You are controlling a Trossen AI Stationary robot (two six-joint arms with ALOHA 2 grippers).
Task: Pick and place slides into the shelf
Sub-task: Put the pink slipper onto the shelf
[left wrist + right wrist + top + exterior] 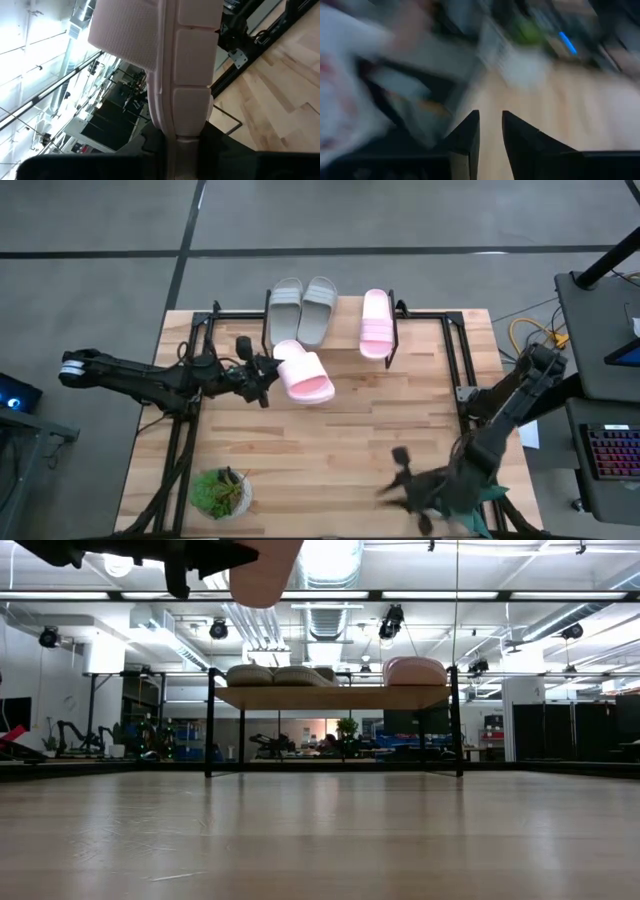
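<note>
The shelf (330, 697) stands at the table's far edge, with two pale grey slides (302, 308) side by side on its plank and a pink slide (376, 323) to their right. A second pink slide (306, 374) hangs above the table just in front of the shelf, with my left gripper (266, 370) shut on it. My right gripper (402, 480) is near the table's near right corner, clear of everything; its fingers (470, 131) stand a narrow gap apart with nothing between them. My left gripper pinches one end of the pink slide (183, 131) between its two fingers. The fingers lie level and come from the table's left. The slide sticks out beyond them toward the right, lifted clear of the table (262, 570).
A small potted plant (220, 492) sits near the table's near left corner. Black frame rails (455, 370) run along the table's left and right sides. A desk with a keyboard (610, 450) stands beyond the right edge.
</note>
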